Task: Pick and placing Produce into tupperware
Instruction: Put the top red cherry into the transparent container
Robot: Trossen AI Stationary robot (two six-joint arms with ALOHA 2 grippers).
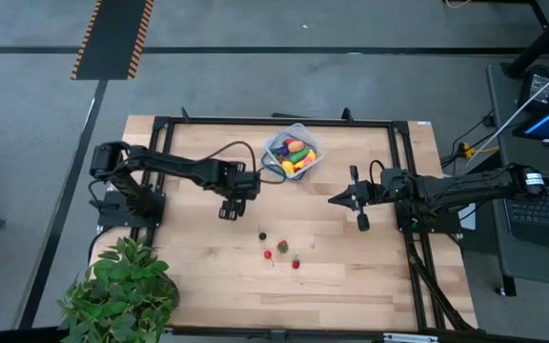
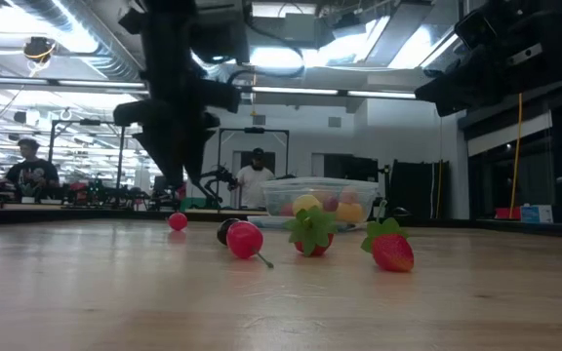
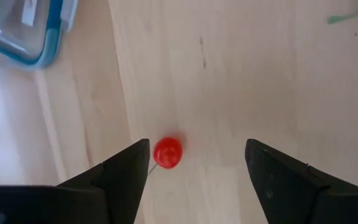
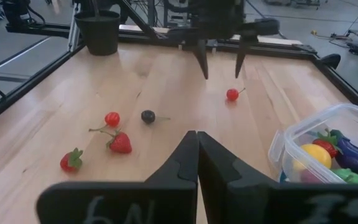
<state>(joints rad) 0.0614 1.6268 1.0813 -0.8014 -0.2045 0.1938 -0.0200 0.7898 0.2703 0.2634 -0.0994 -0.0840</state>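
Observation:
My left gripper [image 1: 229, 210] hangs open, pointing down over a small red cherry [image 3: 168, 152] that lies on the wooden table. In the left wrist view the cherry sits between the fingers, nearer one of them; in the right wrist view the fingertips [image 4: 204, 73] end above the cherry [image 4: 232, 94]. The clear tupperware [image 1: 292, 152] stands at the far middle, with a lemon, an eggplant and other produce inside. A dark berry [image 1: 262, 234], a second cherry [image 1: 268, 254] and two strawberries [image 1: 281, 247] lie near the table's middle. My right gripper [image 1: 336, 199] waits shut on the right, holding nothing.
A leafy potted plant [image 1: 122, 291] stands at the near left corner. A black frame rail [image 1: 274, 121] runs around the tabletop. Bare wood lies between the left gripper and the tupperware. People [image 2: 257, 180] show in the room behind the table.

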